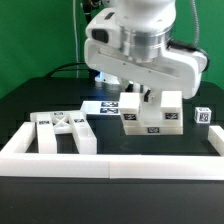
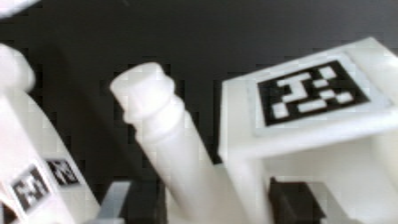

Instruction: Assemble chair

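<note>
Wrist view: a white plastic post [image 2: 164, 130] with a rounded, ribbed tip and a smooth, faintly glossy skin runs down between the grey fingers [image 2: 116, 203], which stand narrow and clamp it. Just beside it is a square block [image 2: 311, 115] of the same plastic, one flat face carrying a black-and-white tag. On the post's other side a second white part [image 2: 18, 120] with small tags is cut off by the frame edge. Its shape is hard to make out, and the whole picture is blurred.

In the exterior view the bulky white arm [image 1: 140, 45] hides the grip and most of the post. Below it the chair assembly [image 1: 150, 122], a flat slab with two square uprights and tags on its front, rests on the matte black table [image 1: 20, 110]. An open frame piece [image 1: 65, 130] lies toward the exterior view's left, and a small tagged cube [image 1: 203, 117] toward its right. The marker board [image 1: 103, 103] lies partly hidden behind the assembly. A long white rail [image 1: 110, 162] borders the parts on three sides.
</note>
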Available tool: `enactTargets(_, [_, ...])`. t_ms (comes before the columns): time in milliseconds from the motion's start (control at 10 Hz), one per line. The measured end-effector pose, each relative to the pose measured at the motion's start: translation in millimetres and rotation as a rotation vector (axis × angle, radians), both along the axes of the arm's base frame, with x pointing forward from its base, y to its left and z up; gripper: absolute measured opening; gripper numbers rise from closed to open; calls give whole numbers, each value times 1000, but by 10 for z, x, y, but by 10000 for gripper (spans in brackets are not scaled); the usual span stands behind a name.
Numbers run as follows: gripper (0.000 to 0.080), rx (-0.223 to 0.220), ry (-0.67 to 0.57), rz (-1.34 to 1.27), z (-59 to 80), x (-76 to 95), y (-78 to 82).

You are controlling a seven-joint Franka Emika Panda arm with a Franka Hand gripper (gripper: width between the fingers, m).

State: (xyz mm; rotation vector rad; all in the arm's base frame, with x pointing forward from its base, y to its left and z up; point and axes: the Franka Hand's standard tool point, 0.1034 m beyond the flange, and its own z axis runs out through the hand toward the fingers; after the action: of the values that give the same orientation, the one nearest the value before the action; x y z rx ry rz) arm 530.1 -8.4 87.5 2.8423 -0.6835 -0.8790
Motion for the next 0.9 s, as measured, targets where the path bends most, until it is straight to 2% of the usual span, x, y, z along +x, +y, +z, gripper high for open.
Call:
enactTargets(100, [278, 2, 38, -8, -6, -4, -37])
enactTargets(300, [278, 26, 209, -29, 28, -130, -86])
enactTargets(500, [278, 51, 314, -41, 46, -182, -90])
enactTargets(600, [278, 71, 396, -65, 54, -262, -91])
enactTargets(800, [278, 72, 478, -103, 0, -309, -152])
enactTargets(900, [278, 62, 450, -97, -45, -256, -180])
